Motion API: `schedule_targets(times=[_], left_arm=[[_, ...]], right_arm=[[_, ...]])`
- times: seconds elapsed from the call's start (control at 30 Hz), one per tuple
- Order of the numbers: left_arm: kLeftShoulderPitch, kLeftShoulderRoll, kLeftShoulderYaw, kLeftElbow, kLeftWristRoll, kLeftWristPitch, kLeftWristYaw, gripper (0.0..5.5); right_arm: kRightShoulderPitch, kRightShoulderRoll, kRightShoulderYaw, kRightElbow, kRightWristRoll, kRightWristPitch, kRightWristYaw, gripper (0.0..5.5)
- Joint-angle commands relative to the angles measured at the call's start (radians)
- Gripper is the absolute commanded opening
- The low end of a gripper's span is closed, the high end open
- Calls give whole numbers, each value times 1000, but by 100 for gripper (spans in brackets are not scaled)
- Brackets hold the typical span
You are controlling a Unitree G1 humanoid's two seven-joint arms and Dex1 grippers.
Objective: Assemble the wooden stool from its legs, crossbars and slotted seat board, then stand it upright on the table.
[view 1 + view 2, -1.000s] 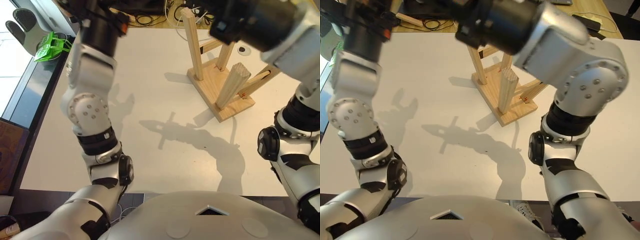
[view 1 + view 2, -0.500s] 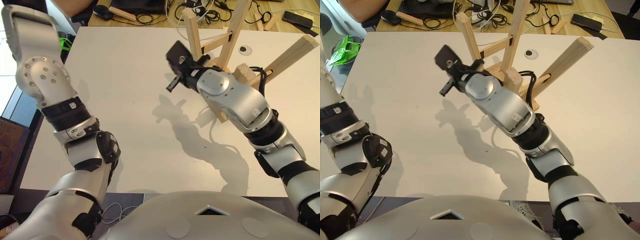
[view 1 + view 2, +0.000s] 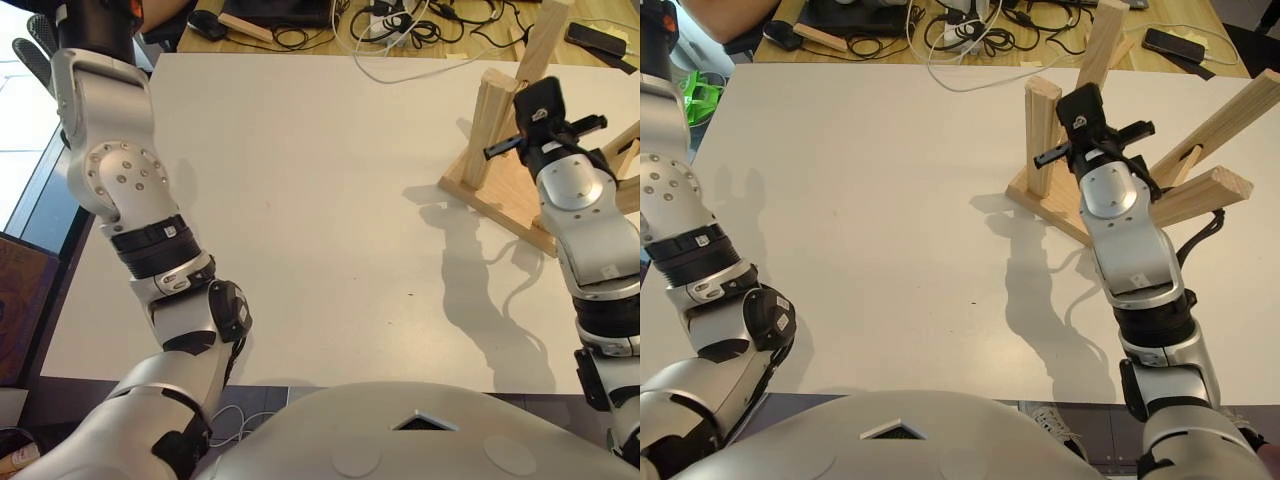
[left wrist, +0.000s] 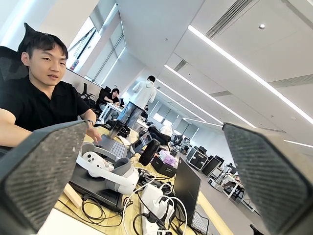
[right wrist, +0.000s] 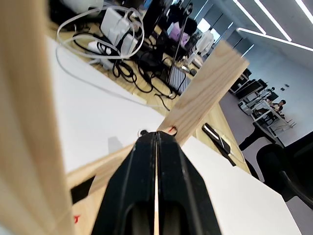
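From the head camera, the stool point(image 3: 1052, 203) sits at about 2 o'clock on the white table point(image 3: 300, 200). Its seat board point(image 3: 492, 192) is down on the tabletop and its legs point(image 3: 1043, 130) point up and away from me. I can see four legs seated in the board, with crossbars point(image 3: 1185, 160) running between them low down. I judge the joining finished, or very nearly so, though I cannot check every joint from here. My right gripper point(image 3: 1092, 138) is in among the legs, just beside the nearest one at 12 o'clock from my right elbow. My left arm is lifted high at 10 o'clock, well apart from the stool.

In the left wrist view, my left gripper point(image 4: 154, 171) is spread wide. Its two ribbed pads point(image 4: 39, 171) are far apart with nothing between them, and it aims up into the room rather than at the table.

In the right wrist view, my right gripper's fingers point(image 5: 139, 166) are pressed flat together with only a hairline seam between them and nothing pinched in it. Their tips lie close to where a crossbar meets a leg point(image 5: 205, 93), and I cannot tell whether they touch the wood.

What I think is left is the last step: take hold of the stool, turn it over and set it on its feet on the table.
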Motion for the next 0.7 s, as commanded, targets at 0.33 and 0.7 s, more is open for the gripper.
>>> schedule_targets(times=[0.33, 0.7], left_arm=[[16, -36, -37, -31, 29, 18, 14, 509], [13, -52, -47, -35, 41, 12, 18, 509]], right_arm=[[46, 56, 42, -4, 173, -87, 419, 3], [88, 32, 32, -96, 303, -88, 635, 3]])
